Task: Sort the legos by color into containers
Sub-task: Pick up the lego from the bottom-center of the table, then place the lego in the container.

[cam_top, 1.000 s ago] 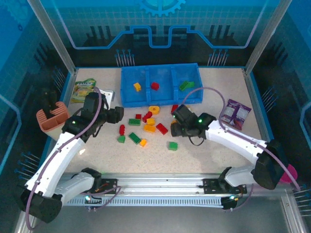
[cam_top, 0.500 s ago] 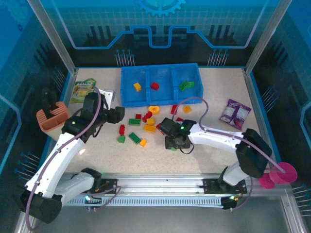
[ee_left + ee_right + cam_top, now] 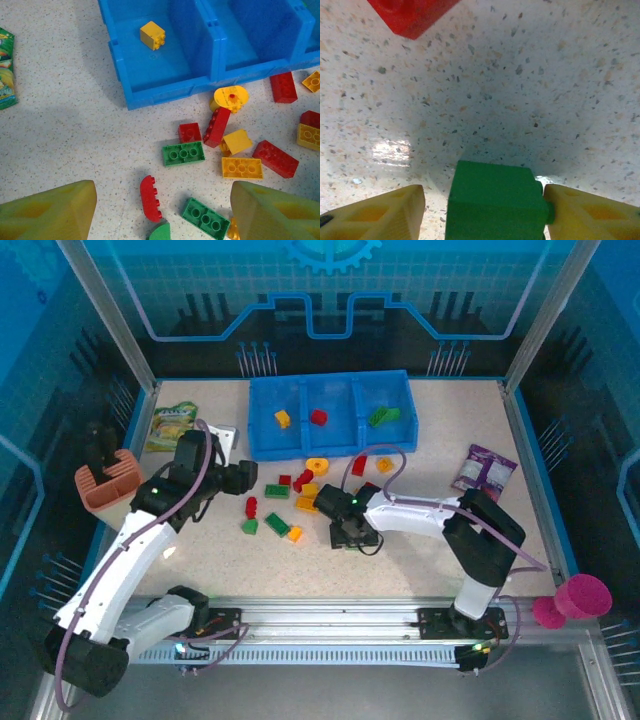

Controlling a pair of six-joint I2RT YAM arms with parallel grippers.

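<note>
Red, yellow and green legos lie scattered in front of the blue three-compartment tray (image 3: 330, 451). Inside the tray rest a yellow brick (image 3: 283, 419), a red brick (image 3: 318, 417) and a green brick (image 3: 382, 416). My right gripper (image 3: 351, 537) is low on the table, open, straddling a green brick (image 3: 492, 200). Its right finger touches the brick's studs; a gap remains on the left side. My left gripper (image 3: 250, 478) hovers open above the left of the pile, over a curved red brick (image 3: 150, 198) and a green brick (image 3: 206, 217). The yellow ring (image 3: 231, 97) lies by the tray's front wall (image 3: 165, 90).
A green snack packet (image 3: 172, 426) lies at the back left, and a salmon ribbed holder (image 3: 108, 480) stands at the left edge. A purple packet (image 3: 484, 472) is on the right. A pink cup (image 3: 575, 598) stands at the front right.
My right arm has swung left and come down over the lone green brick, its fingers now either side of it. The pink cup has come into view. The left arm has barely moved.
</note>
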